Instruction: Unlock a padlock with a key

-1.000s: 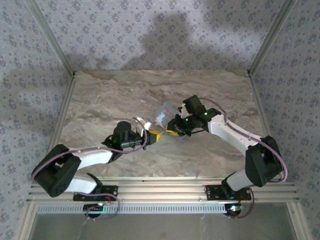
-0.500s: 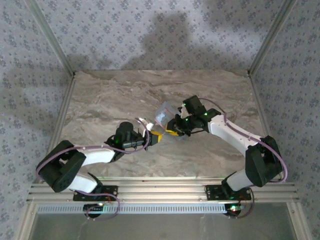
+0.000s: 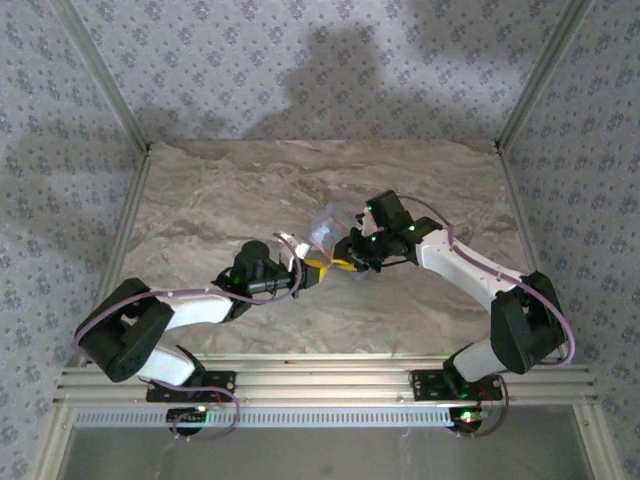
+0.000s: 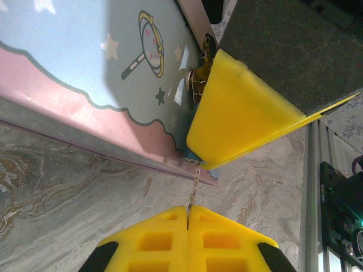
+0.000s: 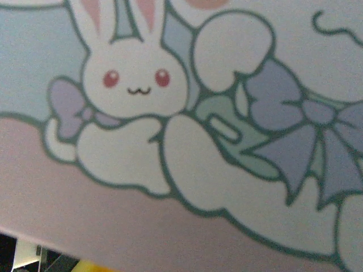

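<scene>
the left pincer (image 3: pixel 305 272) sits near the middle of the marble table (image 3: pixel 220 190), and the right pincer (image 3: pixel 345 263) is just beside it at about 2 o'clock, their yellow tips almost meeting. the pale blue tin (image 3: pixel 328 228) stands tilted at 1 o'clock from the left pincer and at 11 o'clock from the right one, touching or nearly touching both.

in the left wrist view the left pincer's two yellow fingers (image 4: pixel 159 243) are pressed together with no gap, pinching the key (image 4: pixel 194 184) in the seam between them. the key shows edge-on as a thin metal sliver running from the seam toward 12 o'clock.

the padlock (image 4: pixel 197 157) lies straight ahead of the left pincer, at 12 o'clock, right where the key's tip ends. only a small blue corner of it peeps out. the rest is covered by one broad yellow finger (image 4: pixel 238 119) of the right pincer, which lies flat over it; the right pincer looks closed on the padlock, though its other finger is hidden. a small brass fitting (image 4: pixel 198 82) pokes out at the finger's 10 o'clock edge, against the tin's cartoon lid.

whether the key's tip has entered the padlock cannot be made out.

in the right wrist view, the lid's bunny drawing (image 5: pixel 127 79) is very close to the camera.
</scene>
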Controlling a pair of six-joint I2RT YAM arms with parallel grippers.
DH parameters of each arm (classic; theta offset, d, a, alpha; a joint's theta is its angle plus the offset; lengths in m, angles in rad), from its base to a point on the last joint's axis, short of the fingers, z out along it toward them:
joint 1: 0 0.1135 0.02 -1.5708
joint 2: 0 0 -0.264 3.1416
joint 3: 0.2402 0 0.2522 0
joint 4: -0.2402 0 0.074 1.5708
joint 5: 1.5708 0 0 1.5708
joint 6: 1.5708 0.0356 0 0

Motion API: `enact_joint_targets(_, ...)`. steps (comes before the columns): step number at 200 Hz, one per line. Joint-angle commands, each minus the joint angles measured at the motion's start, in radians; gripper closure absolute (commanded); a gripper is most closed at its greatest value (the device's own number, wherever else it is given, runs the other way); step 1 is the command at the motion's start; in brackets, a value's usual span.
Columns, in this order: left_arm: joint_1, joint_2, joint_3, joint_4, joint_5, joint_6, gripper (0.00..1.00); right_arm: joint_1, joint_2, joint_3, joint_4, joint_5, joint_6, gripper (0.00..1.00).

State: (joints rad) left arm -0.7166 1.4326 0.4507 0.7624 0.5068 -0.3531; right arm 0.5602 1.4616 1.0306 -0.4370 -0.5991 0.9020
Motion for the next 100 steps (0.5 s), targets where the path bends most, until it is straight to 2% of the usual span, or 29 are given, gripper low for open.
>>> enact_joint_targets(1, -0.009, 0.021, 0.041, 0.041, 0.002, -0.004, 1.00, 0.002, -0.039, -0.004, 0.046, -0.031, 0.000, 1.00)
enact_joint_targets(100, -0.009, 0.036, 0.054, 0.092, -0.011, -0.037, 1.00, 0.003, -0.033, -0.015, 0.058, -0.042, 0.002, 1.00)
